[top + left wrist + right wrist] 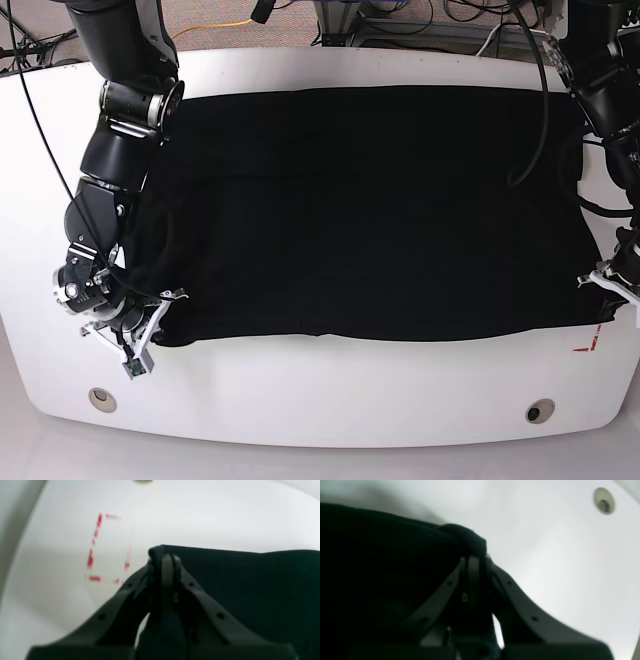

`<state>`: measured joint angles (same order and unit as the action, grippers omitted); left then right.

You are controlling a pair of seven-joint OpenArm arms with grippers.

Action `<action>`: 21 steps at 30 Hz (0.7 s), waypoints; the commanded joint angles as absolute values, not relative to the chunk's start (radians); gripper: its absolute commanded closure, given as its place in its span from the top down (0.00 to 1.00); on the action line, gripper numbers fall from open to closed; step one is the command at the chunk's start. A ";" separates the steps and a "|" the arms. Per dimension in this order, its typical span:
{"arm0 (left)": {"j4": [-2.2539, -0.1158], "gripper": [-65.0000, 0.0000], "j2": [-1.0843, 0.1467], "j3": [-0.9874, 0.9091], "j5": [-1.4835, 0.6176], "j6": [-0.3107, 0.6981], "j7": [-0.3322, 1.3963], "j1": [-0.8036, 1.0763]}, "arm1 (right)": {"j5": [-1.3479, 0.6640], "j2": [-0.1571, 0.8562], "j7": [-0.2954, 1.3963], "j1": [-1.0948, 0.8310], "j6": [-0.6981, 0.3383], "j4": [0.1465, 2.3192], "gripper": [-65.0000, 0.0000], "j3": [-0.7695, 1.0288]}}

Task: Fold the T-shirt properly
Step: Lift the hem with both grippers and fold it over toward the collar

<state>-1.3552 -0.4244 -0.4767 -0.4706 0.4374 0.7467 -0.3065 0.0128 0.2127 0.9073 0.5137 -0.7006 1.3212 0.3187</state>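
The black T-shirt (370, 210) is spread over most of the white table, its near edge held up by both grippers, plain side up; no print shows. My right gripper (165, 320) is at the cloth's near left corner in the base view, shut on a bunched fold of T-shirt (470, 540). The left gripper (605, 292) sits at the near right corner, shut on the T-shirt's edge (160, 552). In the left wrist view the black fabric (250, 585) stretches away to the right of the closed fingers (168, 567). In the right wrist view the cloth (382, 567) fills the left side.
Red tape marks (588, 343) sit by the near right corner, seen as a dashed red rectangle (107, 547) in the left wrist view. Two round holes (100, 397) (540, 411) lie in the white table (330, 400) near its front edge. Cables run behind the table.
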 commanded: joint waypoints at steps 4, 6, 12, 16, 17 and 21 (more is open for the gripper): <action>-1.437 0.01 -0.443 -0.486 -0.484 0.513 0.777 -0.278 | 0.008 0.226 0.987 0.449 -0.698 1.521 0.00 0.323; -1.454 0.01 -0.443 -0.487 -0.484 0.526 0.789 -0.251 | 0.008 0.225 1.010 0.415 -0.698 1.573 0.00 0.323; -1.538 0.01 -0.443 -0.503 -0.484 0.533 0.816 -0.125 | 0.008 0.205 1.082 0.291 -0.698 1.725 0.00 0.331; -1.589 0.01 -0.440 -0.553 -0.484 0.535 0.816 -0.027 | 0.008 0.199 1.122 0.196 -0.698 1.834 0.00 0.331; -1.598 0.01 -0.433 -0.562 -0.484 0.535 0.816 -0.004 | 0.008 0.197 1.130 0.168 -0.698 1.860 0.00 0.331; -1.609 0.01 -0.429 -0.578 -0.484 0.561 0.816 0.059 | 0.008 0.168 1.138 0.088 -0.698 1.905 0.00 0.335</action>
<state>-1.5818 -0.4099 -0.5632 -0.4675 0.5396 0.8383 0.0605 0.0086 0.1680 1.1488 0.0879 -0.6994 1.8709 0.3279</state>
